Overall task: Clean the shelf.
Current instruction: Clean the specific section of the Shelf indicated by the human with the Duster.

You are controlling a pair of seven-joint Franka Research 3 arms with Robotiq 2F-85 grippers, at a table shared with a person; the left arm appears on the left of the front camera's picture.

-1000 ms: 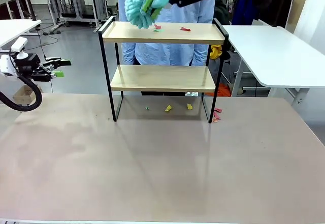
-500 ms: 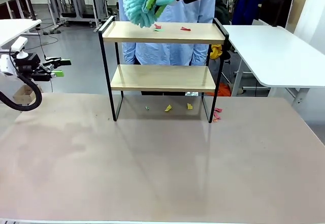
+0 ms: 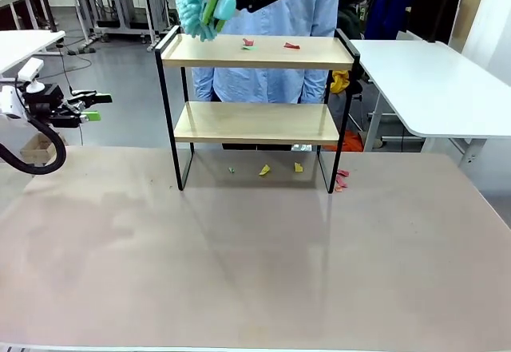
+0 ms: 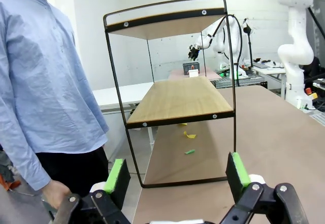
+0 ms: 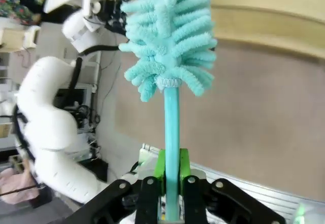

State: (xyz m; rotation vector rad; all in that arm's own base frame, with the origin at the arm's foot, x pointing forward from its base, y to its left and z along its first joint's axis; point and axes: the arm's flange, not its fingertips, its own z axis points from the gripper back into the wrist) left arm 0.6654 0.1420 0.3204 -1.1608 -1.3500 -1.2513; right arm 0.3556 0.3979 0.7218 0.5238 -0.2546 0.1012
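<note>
1. Shelf (image 3: 255, 122) is set at the counter's (image 3: 255, 256) far side, in front of a person (image 3: 263, 85).
2. Right fingers (image 5: 159, 164) are clamped on a teal duster (image 3: 192, 9), held above the top board's (image 3: 319, 51) left end.
3. Left fingers (image 4: 117, 176) are spread wide, empty.

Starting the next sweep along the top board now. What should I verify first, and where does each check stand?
1. Grip of right tool on duster: ok, pads shut on its handle.
2. Duster over shelf top board: ok, above its left end; contact cannot tell.
3. Top board clean: not ok, red scraps lie ahead.
4. Under the shelf: not ok, yellow scraps lie there.
5. Clearance of left tool: ok, open, off to the side.
6. Sweep path clear of person: cannot tell, stands close behind the shelf.
</note>
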